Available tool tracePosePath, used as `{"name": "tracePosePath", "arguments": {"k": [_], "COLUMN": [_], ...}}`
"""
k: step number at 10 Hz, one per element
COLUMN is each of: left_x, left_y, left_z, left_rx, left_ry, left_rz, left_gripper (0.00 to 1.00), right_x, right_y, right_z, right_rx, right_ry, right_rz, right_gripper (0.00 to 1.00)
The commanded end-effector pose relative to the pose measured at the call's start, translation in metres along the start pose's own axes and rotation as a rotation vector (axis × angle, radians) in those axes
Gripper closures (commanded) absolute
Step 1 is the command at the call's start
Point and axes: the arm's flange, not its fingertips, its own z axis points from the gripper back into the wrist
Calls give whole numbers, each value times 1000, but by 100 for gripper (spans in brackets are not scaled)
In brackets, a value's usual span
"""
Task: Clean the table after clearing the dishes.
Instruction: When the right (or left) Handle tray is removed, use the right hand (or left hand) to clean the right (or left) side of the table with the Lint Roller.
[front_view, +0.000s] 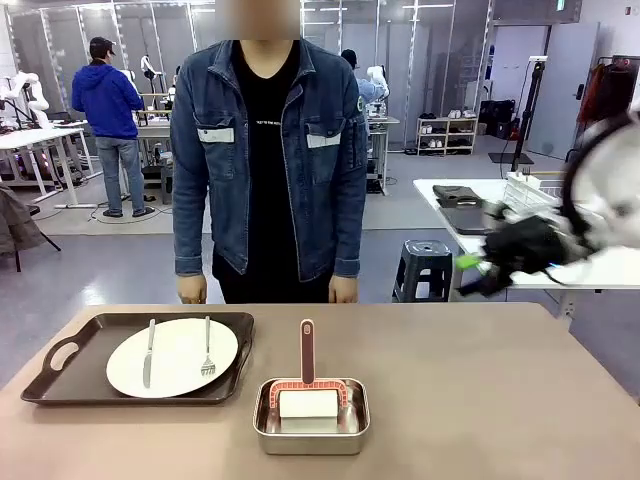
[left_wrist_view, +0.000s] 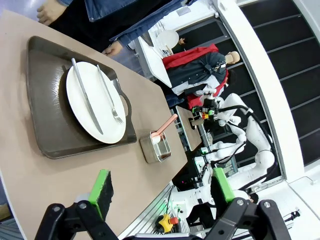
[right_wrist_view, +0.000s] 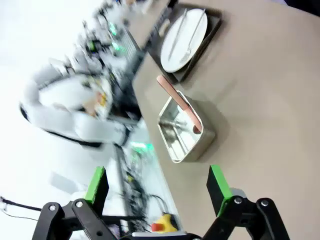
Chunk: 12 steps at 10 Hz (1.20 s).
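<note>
Both left tool (left_wrist_view: 161, 186) and right tool (right_wrist_view: 157, 182) gape empty, while the dark rectangular tray (front_view: 80, 387) hugs the beige worktop's (front_view: 500, 400) left edge, open surface rightward.

Grey floor (front_view: 90, 270) runs back to framed partitions (front_view: 160, 35); a white table (front_view: 488, 187) (black stool (front_view: 428, 265) beside) stands right.

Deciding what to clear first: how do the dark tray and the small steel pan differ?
The dark tray is wide and shallow; the steel pan is small with deeper walls. The tray is matte and dark, the pan shiny metal. The tray carries a white plate with a knife and fork lying flat; the pan holds a pink-handled brush whose handle sticks out. Both are rectangular and sit on the table.
</note>
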Motion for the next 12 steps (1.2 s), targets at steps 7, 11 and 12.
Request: {"name": "tracePosePath", "arguments": {"k": [7,11,12], "left_x": [-1,-1,-1], "left_y": [-2,-2,-2], "left_z": [3,3,3], "left_rx": [0,0,0], "left_ry": [-7,-7,-7], "left_rz": [-1,-1,-1], "left_gripper": [0,0,0], "right_x": [-249,-264,-264], "right_y": [-38,-50,-50], "right_z": [198,214,214], "right_rx": [11,12,12], "right_ry": [-660,-673,-673], "right_rz": [-483,-442,-442], "right_gripper": [0,0,0]}}
